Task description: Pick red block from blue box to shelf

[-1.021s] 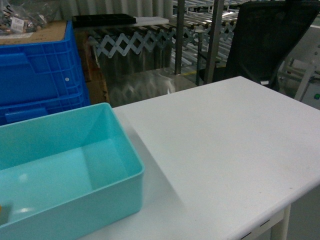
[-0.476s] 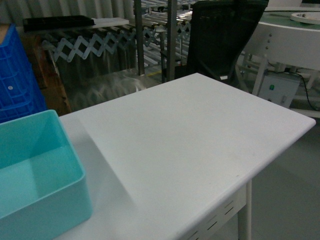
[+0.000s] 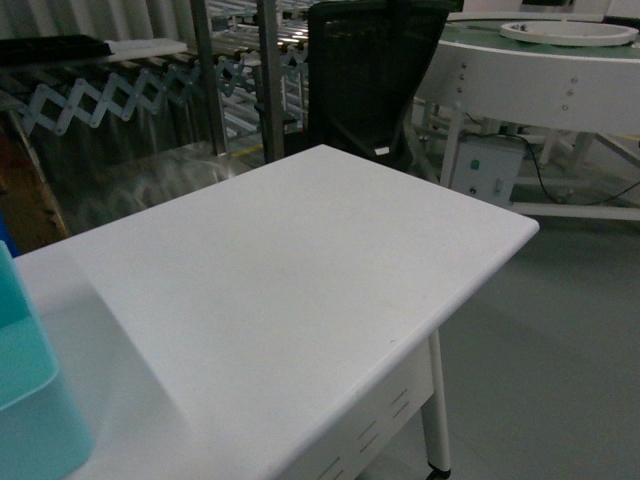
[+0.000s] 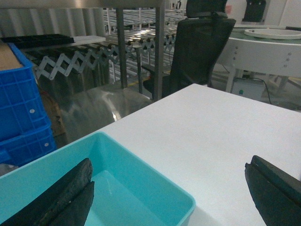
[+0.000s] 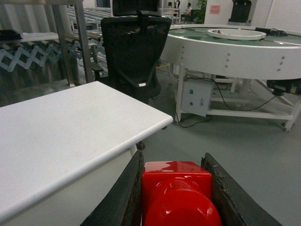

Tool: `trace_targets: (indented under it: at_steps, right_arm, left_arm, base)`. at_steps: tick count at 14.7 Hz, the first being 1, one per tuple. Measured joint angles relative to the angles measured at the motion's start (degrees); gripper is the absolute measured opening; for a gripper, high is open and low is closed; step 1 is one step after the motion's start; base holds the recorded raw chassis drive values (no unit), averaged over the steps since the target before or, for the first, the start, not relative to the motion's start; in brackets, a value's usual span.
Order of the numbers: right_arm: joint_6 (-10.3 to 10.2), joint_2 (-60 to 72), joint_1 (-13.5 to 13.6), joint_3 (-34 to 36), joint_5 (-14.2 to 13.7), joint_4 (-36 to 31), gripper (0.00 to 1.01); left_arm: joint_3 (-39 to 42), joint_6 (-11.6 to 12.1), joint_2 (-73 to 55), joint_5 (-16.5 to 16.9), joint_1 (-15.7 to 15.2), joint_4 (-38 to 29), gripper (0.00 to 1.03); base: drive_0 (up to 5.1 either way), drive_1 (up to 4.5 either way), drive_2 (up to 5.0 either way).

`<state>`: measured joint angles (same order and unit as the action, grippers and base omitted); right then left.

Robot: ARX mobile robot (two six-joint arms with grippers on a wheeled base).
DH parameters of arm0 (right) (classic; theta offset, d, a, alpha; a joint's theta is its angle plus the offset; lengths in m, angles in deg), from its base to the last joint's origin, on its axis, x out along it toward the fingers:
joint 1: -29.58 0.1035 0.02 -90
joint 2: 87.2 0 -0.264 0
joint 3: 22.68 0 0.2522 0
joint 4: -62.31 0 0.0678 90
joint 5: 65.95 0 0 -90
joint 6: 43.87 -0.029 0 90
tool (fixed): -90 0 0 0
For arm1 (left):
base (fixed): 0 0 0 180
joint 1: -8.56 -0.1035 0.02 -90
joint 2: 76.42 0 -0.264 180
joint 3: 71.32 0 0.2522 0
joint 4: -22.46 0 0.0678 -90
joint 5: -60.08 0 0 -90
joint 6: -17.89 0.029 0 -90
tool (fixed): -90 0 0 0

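Right wrist view is showing the right gripper (image 5: 176,193) at the bottom centre of the frame, its two dark fingers (image 5: 123,197) pressing against either side of the red block (image 5: 178,188); the block is filling the gap between them, its round stud facing the camera. Beyond it, in the left half of the frame, the white table (image 5: 70,127) is ending in a rounded corner, with grey floor spreading to the right. A black mesh chair (image 5: 134,52) is standing at upper centre, and a white round conveyor (image 5: 235,49) with a green top is curving across the upper right above a small grey control box (image 5: 197,96). No writing on that box or on the pink sign at the far upper right can be read.

Left wrist view is showing the left gripper (image 4: 169,197) spread wide with nothing between its fingers, one at lower left and one at lower right. The blue box (image 4: 155,179) is sitting on the table at lower left, under the left finger, and its visible floor is looking bare. Dark blue crates (image 4: 21,113) are stacking at the left edge.

Head view is catching only a corner of the blue box (image 3: 30,400) at the lower left, beside the wide tabletop (image 3: 280,280). Steel uprights of the shelf (image 3: 270,80) are rising at upper centre-left, next to the chair.
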<state>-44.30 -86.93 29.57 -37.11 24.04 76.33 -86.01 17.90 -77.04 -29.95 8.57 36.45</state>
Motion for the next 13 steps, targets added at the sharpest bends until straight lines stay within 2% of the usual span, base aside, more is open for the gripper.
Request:
trace_targets:
  at_steps: [13]
  right_arm:
    - [0.0,0.0,0.0,0.0,0.0,0.0,0.28]
  left_arm:
    - [0.0,0.0,0.0,0.0,0.0,0.0,0.98]
  base:
    - [-1.5,-1.45,-1.5]
